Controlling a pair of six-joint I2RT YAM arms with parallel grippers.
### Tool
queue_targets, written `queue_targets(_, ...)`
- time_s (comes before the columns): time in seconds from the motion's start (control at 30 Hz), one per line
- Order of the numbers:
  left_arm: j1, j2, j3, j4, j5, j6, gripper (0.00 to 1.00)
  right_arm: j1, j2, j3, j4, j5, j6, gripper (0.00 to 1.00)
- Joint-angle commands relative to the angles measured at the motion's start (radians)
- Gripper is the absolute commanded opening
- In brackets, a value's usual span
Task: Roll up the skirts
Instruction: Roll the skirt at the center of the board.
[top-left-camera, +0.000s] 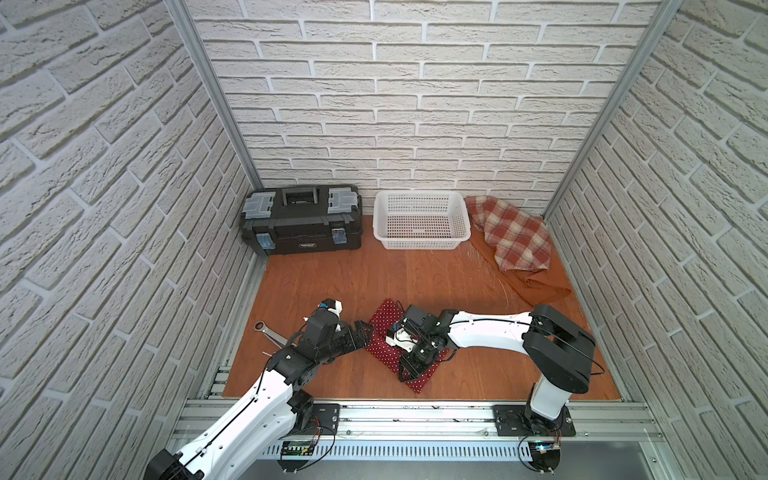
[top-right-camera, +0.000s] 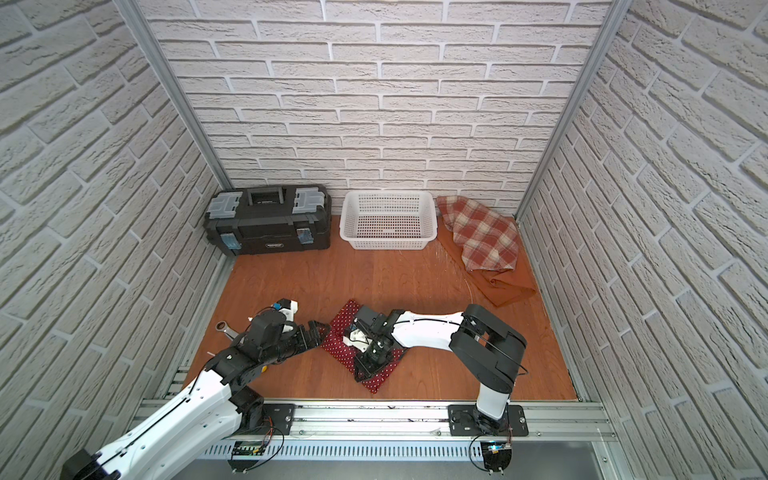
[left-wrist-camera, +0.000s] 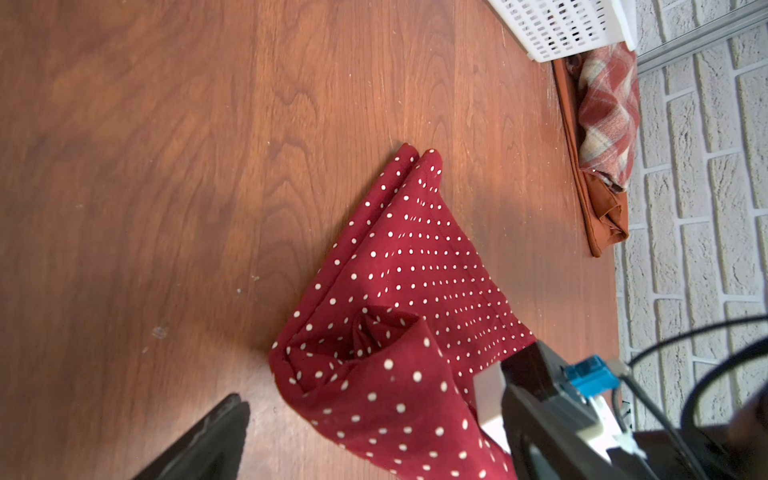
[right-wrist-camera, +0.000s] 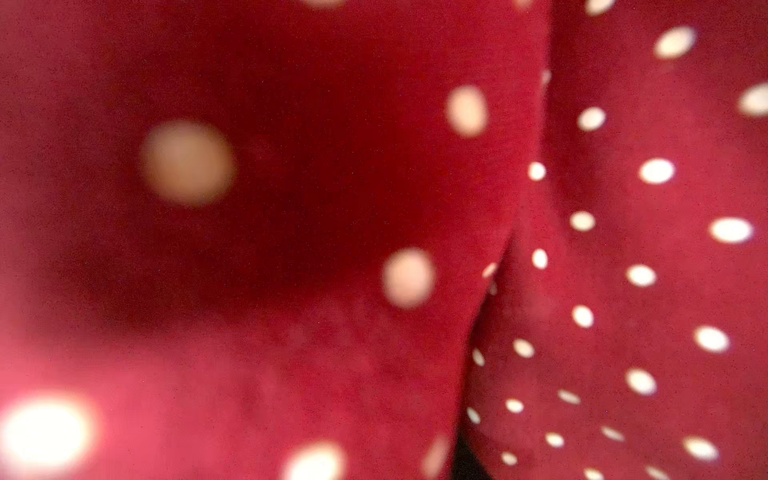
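- Cloth is filling the whole right wrist view: the polka-dot skirt (right-wrist-camera: 623, 249) is lying so close to the lens that half of it is blurring out, and no part of the right pincer is showing there.
- In both top views the polka-dot skirt (top-left-camera: 384, 318) is lying folded near the front middle of the wooden surface (top-left-camera: 332, 282). The right arm (top-left-camera: 490, 328) is reaching over it and covering much of it.
- The right pincer (top-left-camera: 405, 372) is pointing down onto the skirt's near end. It is standing partly open, but its dark fingers are merging with shadow, so I cannot tell whether it is pinching cloth.
- The left pincer (top-left-camera: 365, 330) is sitting at the skirt's left edge with its jaws spread wide, gripping nothing.
- The left wrist view is showing both fingers, one on each side of a raised fold of the skirt.
- The plaid skirt (top-left-camera: 515, 237) is lying bunched in the far right corner beside the white basket (top-left-camera: 415, 246). It is covering most of the rust-orange skirt (top-left-camera: 544, 286), which is poking out only along the near side.
- A wrench (top-left-camera: 270, 330) is lying partly hidden behind the left arm (top-left-camera: 249, 411), and a black toolbox (top-left-camera: 299, 224) is standing at the far left.
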Motion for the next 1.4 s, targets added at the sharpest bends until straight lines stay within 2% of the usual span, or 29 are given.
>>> queue_targets(0.0,-0.008,-0.014,-0.026,0.045,0.01,-0.005,0.98,-0.025,0.019,-0.058,0.087,-0.009,0.006,0.41)
queue_targets(0.1,-0.031,-0.022,-0.052,0.081,0.006,-0.026,0.98,-0.041,0.023,-0.081,0.131,-0.029,0.026,0.42)
queue_targets(0.3,-0.099,-0.08,-0.118,0.117,-0.075,-0.079,0.98,-0.06,0.073,-0.102,0.163,-0.034,0.04,0.21)
queue_targets(0.43,-0.116,-0.148,-0.148,0.112,-0.118,-0.093,0.98,-0.085,0.083,-0.131,0.194,-0.071,0.04,0.19)
queue_targets(0.57,-0.122,-0.14,-0.176,0.206,-0.134,-0.086,0.98,-0.099,0.109,-0.129,0.206,-0.106,0.033,0.15)
queue_targets(0.8,-0.146,0.047,-0.202,0.433,-0.148,-0.045,0.98,-0.131,0.157,-0.131,0.24,-0.174,0.037,0.12)
queue_targets(0.83,-0.151,0.11,-0.198,0.448,-0.154,-0.044,0.97,-0.133,0.157,-0.132,0.239,-0.181,0.034,0.11)
queue_targets(0.97,-0.178,0.208,-0.195,0.465,-0.224,-0.046,0.92,-0.149,0.162,-0.136,0.229,-0.196,0.033,0.12)
queue_targets(1.13,-0.185,0.299,-0.204,0.574,-0.32,-0.019,0.84,-0.153,0.173,-0.146,0.236,-0.221,0.041,0.13)
queue_targets(1.27,-0.192,0.433,-0.162,0.716,-0.31,0.053,0.77,-0.155,0.194,-0.133,0.22,-0.225,0.039,0.16)
queue_targets(1.37,-0.194,0.539,-0.149,0.83,-0.269,0.08,0.67,-0.156,0.199,-0.128,0.212,-0.219,0.041,0.19)
